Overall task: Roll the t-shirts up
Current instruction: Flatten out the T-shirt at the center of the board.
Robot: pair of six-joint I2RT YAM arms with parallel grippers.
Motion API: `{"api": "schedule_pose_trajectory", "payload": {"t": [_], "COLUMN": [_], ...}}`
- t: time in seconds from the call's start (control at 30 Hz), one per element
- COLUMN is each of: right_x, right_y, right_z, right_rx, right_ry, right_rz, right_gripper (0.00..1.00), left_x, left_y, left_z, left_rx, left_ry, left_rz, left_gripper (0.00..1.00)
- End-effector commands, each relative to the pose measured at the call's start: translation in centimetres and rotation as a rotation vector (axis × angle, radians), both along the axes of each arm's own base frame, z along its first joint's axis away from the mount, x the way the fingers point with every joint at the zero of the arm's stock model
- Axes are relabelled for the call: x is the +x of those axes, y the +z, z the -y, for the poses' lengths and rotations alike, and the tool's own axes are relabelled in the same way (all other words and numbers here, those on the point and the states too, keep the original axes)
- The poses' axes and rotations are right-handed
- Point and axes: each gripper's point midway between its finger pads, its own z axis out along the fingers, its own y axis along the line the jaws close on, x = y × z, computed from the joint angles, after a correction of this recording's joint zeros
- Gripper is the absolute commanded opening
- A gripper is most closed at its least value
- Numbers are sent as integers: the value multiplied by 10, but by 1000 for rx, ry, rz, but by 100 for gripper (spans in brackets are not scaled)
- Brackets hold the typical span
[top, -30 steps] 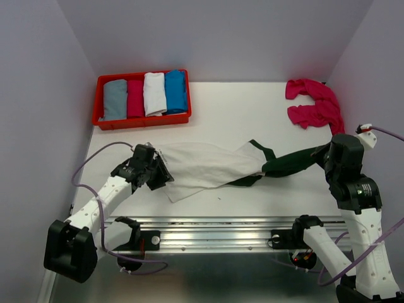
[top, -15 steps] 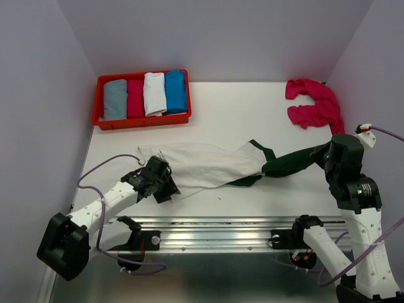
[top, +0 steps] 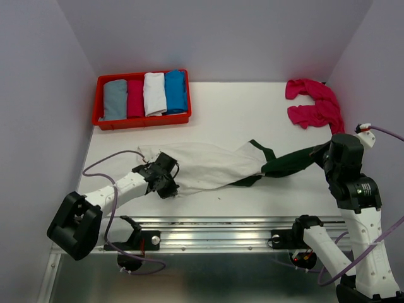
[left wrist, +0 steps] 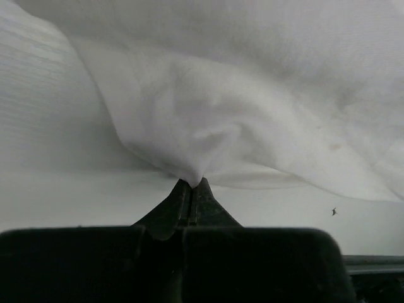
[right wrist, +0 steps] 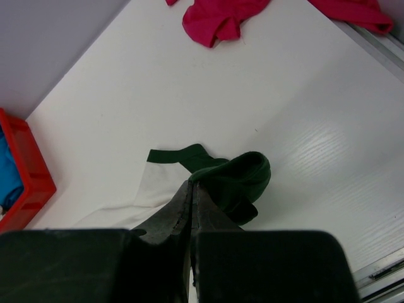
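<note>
A cream-white t-shirt (top: 208, 165) with dark green sleeves lies stretched across the table's front half. My left gripper (top: 173, 189) is shut on its white hem corner (left wrist: 192, 170), the cloth bunching up from the fingertips. My right gripper (top: 323, 159) is shut on a dark green sleeve (right wrist: 237, 180) at the shirt's right end; the green neck band (right wrist: 173, 156) lies just beyond. A crumpled magenta-pink t-shirt (top: 314, 104) sits at the far right of the table and shows in the right wrist view as pink cloth (right wrist: 218, 17).
A red plastic tray (top: 142, 120) at the far left holds several rolled shirts in grey, pink, white and blue. Its red corner (right wrist: 25, 170) shows in the right wrist view. Purple walls close in both sides. A metal rail (top: 214, 233) runs along the near edge.
My left gripper moved down and a little toward the front to the hem corner and closed on it. The right gripper and the green sleeve stayed put.
</note>
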Motion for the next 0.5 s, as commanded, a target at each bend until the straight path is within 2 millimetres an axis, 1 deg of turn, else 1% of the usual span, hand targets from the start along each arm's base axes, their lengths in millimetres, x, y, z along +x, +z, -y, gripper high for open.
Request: {"api": "schedule_pose_trajectory", "payload": {"t": [0.0,0.03,0.07,0.1,0.13,0.17,0.2,0.27,0.3,0.4,0.43,0.47], "right_x": [11,12,14,16,17,18,18,18,19,17,16,14], "right_y": [18,22,27,37,43,49,59,69,77,90,99,104], "right_z": [1,2,3,4,6,7,10,14,15,20,23,26], "right_rx": [-13,-24,-31,-39,-52,-59,-68,-88,-96,-115,-126,-138], "right_ry": [1,3,1,-5,-7,-12,-25,-41,-43,-67,-74,-91], "right_rz": [53,55,61,75,80,91,107,123,135,157,173,179], "right_gripper": [1,1,1,1,1,1,1,1,1,1,1,1], "left_x": [44,50,60,75,84,90,97,104,107,116,119,121], "left_y": [58,71,87,121,135,150,177,199,215,232,244,250], "left_z": [-15,-28,-35,-39,-57,-61,-69,-87,-92,-103,-106,-106], "left_rx": [123,153,163,149,154,132,131,141,155,168,171,161], "left_ry": [20,44,63,55,98,96,79,104,81,88,83,80], "left_rz": [166,175,213,298,321,353,426,467,493,513,541,556], "left_gripper": [0,0,0,0,0,0,0,0,0,0,0,0]}}
